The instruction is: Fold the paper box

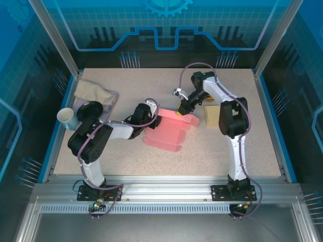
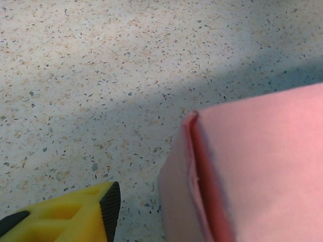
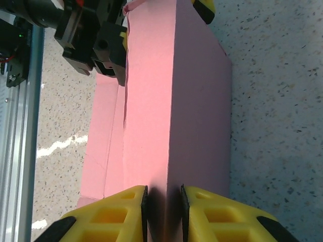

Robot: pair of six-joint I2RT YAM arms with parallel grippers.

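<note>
1. From above, finds the pink paper box [image 1: 169, 132] at the middle of the speckled tabletop [image 1: 242, 146], one part raised and flat flaps spreading toward 6 o'clock.
2. In the same view, sets the left pincer [image 1: 154, 119] at the box's 9 o'clock end and the right pincer [image 1: 182, 109] at its 12 o'clock end, both meeting the pink card.
3. Also shows a small tan box [image 1: 212, 115] just beside the paper box at 3 o'clock. Places a white cup [image 1: 65, 117] and a beige cloth [image 1: 94, 92] well apart from it, toward 9 and 10 o'clock.
4. From the left wrist, catches one yellow finger [image 2: 75, 219] at 7 o'clock, apart from the paper box [image 2: 262, 166] at 4 o'clock, with bare tabletop [image 2: 101, 75] between them.
5. From the right wrist, shows the right pincer [image 3: 164, 201] at 6 o'clock, narrow and clamped on the edge of the paper box's upright wall [image 3: 176, 101], which runs up to 12 o'clock.
6. There too, picks out the left pincer at 12 o'clock, with a yellow-and-black fingertip [image 3: 204, 9] on the wall's 1 o'clock side and the black body at 11 o'clock. Reads it as moderately wide, astride the box end and not pinching.
</note>
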